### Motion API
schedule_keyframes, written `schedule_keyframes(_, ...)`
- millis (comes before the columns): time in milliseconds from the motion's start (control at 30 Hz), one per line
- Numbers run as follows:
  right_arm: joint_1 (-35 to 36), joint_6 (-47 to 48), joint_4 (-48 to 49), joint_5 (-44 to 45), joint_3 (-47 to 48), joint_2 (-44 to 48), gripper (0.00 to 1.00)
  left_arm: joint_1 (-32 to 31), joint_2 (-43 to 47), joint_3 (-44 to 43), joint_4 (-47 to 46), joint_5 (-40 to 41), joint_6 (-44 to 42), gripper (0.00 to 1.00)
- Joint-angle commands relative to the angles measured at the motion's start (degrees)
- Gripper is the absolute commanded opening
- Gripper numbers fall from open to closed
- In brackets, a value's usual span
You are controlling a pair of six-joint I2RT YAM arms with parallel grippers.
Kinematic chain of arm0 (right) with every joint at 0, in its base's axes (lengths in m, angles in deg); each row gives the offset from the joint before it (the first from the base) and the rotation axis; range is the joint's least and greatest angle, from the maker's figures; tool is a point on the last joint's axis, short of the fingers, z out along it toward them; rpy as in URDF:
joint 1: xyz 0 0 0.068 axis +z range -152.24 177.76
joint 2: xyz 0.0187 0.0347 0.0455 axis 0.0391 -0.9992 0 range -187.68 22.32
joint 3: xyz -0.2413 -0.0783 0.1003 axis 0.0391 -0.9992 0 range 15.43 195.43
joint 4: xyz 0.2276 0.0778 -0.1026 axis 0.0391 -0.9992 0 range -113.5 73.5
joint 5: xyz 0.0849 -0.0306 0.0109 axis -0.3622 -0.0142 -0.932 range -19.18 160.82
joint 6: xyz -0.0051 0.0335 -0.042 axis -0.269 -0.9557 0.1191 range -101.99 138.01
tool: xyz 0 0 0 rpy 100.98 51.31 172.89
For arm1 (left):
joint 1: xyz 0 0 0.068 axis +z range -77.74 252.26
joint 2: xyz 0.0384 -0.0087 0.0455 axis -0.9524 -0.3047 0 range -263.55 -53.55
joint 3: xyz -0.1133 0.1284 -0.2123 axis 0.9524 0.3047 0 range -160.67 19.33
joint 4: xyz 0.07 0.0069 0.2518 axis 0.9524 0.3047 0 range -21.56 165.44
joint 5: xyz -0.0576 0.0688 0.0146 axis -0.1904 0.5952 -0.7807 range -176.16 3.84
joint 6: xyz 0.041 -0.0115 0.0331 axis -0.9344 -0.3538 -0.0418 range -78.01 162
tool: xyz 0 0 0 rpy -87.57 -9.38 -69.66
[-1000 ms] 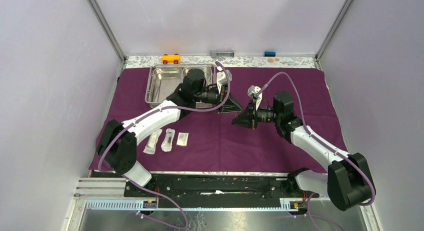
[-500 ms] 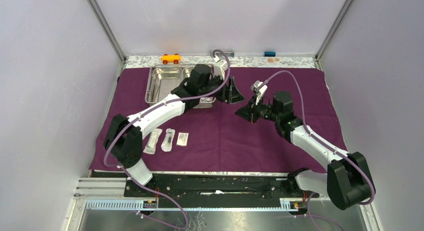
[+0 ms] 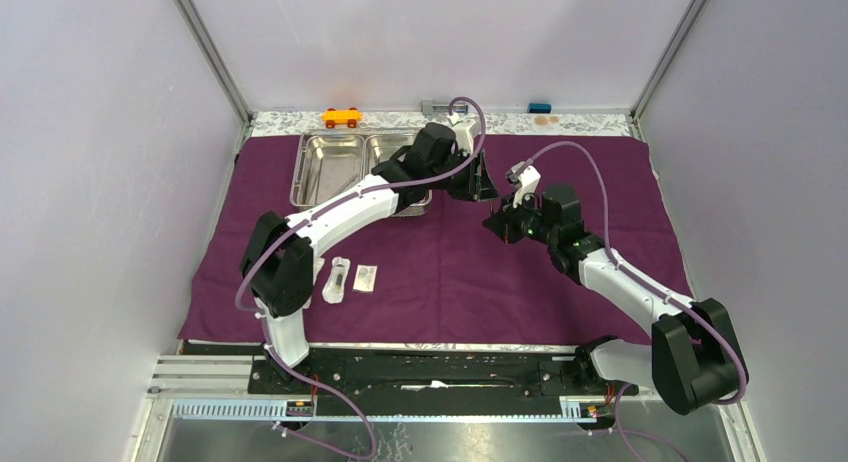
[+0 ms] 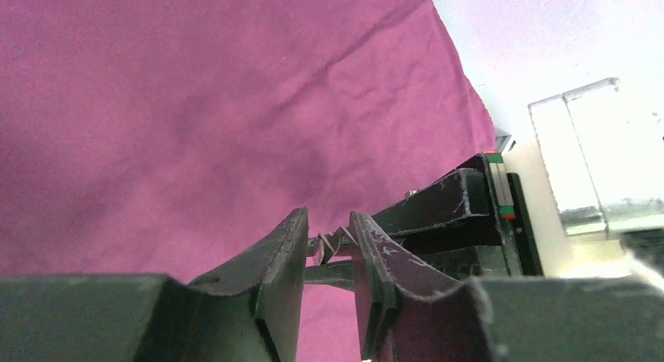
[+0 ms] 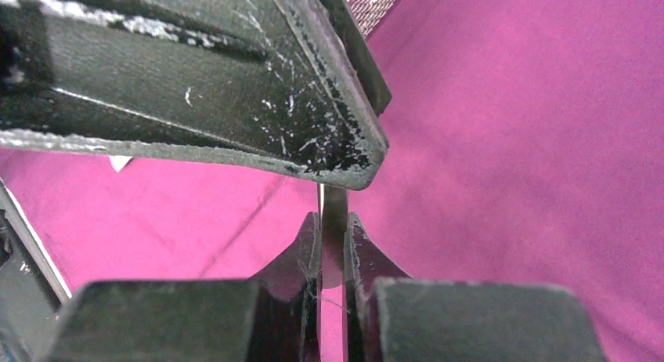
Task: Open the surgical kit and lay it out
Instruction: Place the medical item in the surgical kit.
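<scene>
The surgical kit lies spread over the dark purple cloth [image 3: 450, 282]. Its steel tray [image 3: 300, 172] stands at the back left, and two sealed packets [image 3: 338, 280] lie near the front left. My right gripper [image 3: 503, 222] hovers over the middle of the cloth. In the right wrist view it [image 5: 333, 221] is shut on the rounded end of thin steel tweezers [image 5: 333, 252]. My left gripper [image 3: 487, 187] meets it from the left. In the left wrist view its jaws [image 4: 329, 221] stand narrowly apart, with the tweezers' other end [image 4: 333, 240] loose between the tips.
A small orange toy car [image 3: 341, 116], a grey block [image 3: 445, 106] and a small blue object [image 3: 540, 108] sit on the patterned strip behind the cloth. Grey walls close in both sides. The left arm's forearm crosses over the tray's right compartment.
The left gripper let go, sank toward the back, then narrowed again on the tweezers. The right gripper shifted slightly right and back, still shut on them.
</scene>
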Motion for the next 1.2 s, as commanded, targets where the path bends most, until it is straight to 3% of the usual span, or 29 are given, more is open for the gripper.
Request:
schedule_keyframes(0,0.3,1.1,0.8,2.9,3.3,-0.4,0.00,-0.5,-1.0,-3.7,1.9,2.6,0.4,0.29)
schedule_keyframes(333,0.3,2.0,1.2,2.1,2.8,-0.3,0.00,-0.8,-1.7,-3.9,2.7,2.4,-0.1,0.14)
schedule_keyframes(400,0.3,2.5,1.6,0.9,2.6,0.1,0.00,-0.8,-1.4,-3.6,2.8,2.7,-0.7,0.06)
schedule_keyframes(500,0.3,5.3,1.5,-1.3,2.5,1.0,0.23,-0.8,0.0,-2.3,2.7,3.5,-1.6,0.00)
schedule_keyframes(567,0.3,7.2,0.9,-2.4,2.5,1.8,0.49,-0.9,1.4,-0.6,3.0,4.1,-2.4,0.00)
schedule_keyframes(700,0.2,10.4,0.1,-4.1,1.9,4.2,0.72,-0.8,4.4,3.4,6.5,6.0,-6.5,0.00)
schedule_keyframes(1000,-3.7,13.8,-0.9,-4.0,1.5,5.0,0.77,4.6,4.8,6.7,27.8,1.1,-13.9,0.00)
schedule_keyframes(1167,-6.7,14.5,-1.3,-4.1,1.3,4.4,0.77,10.2,3.7,10.7,30.6,-3.2,-14.1,0.00)
